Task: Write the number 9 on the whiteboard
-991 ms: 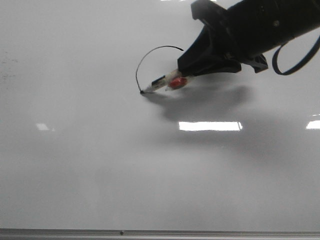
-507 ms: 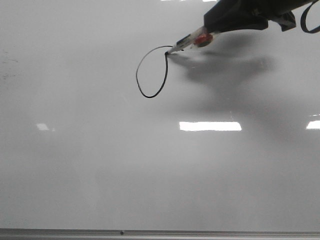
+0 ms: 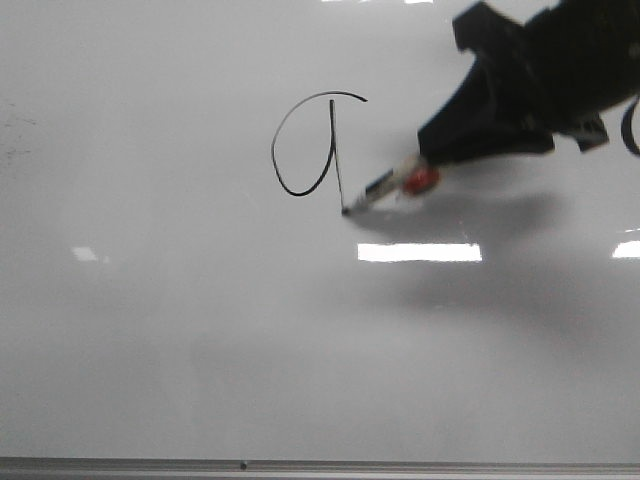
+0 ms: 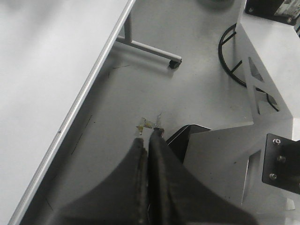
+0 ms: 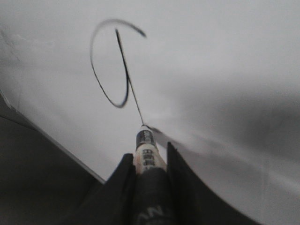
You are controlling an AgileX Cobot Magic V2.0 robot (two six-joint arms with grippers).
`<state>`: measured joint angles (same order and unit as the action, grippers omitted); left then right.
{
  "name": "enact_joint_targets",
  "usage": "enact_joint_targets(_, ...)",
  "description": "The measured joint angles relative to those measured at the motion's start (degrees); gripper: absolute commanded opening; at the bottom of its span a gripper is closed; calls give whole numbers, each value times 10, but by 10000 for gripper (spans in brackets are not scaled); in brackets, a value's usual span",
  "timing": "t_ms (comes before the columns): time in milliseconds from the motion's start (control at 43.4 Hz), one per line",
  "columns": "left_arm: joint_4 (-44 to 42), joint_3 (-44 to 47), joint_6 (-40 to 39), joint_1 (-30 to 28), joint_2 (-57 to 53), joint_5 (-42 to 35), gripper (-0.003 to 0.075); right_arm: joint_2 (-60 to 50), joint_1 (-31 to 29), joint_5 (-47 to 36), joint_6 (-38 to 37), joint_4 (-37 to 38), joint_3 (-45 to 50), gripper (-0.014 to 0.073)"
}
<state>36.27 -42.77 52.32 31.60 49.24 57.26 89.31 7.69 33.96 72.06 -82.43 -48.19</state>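
Observation:
The whiteboard (image 3: 200, 330) fills the front view. On it is the number 9 (image 3: 300, 145): a thin black oval loop, a small top flick and a straight tail running down. My right gripper (image 3: 425, 165) is shut on a marker (image 3: 385, 188) with a white barrel and a red part. The marker's tip touches the board at the lower end of the tail. In the right wrist view the marker (image 5: 147, 152) sits between the fingers and the 9 (image 5: 110, 65) lies beyond its tip. My left gripper (image 4: 149, 136) is shut and empty, off the board over the floor.
The board's grey metal bottom edge (image 3: 320, 465) runs along the front. Bright light reflections (image 3: 420, 252) lie on the board. In the left wrist view the board's edge (image 4: 93, 75), a frame leg (image 4: 150, 49) and a grey robot base panel (image 4: 262, 70) show.
The marker closed the loop at the top, then ran down and to the right, drawing the start of the straight tail. The right arm moved down with it. The left arm's earlier state is not shown.

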Motion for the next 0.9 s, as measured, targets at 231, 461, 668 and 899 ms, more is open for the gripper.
enact_joint_targets(231, 2, 0, 0, 0, 0, -1, -19, 53, 29, -7, 0, 14, 46, -60)
enact_joint_targets(461, 6, 0, 0, 0, 0, -1, -19, -43, 32, 107, 24, 4, 41, -60)
enact_joint_targets(668, 37, 0, 1, 0, 0, -16, 52, -122, 39, 193, 29, 115, 6, -60)
enact_joint_targets(899, 44, -32, 8, 0, 12, -14, 539, -136, 112, 297, 28, 169, -36, -60)
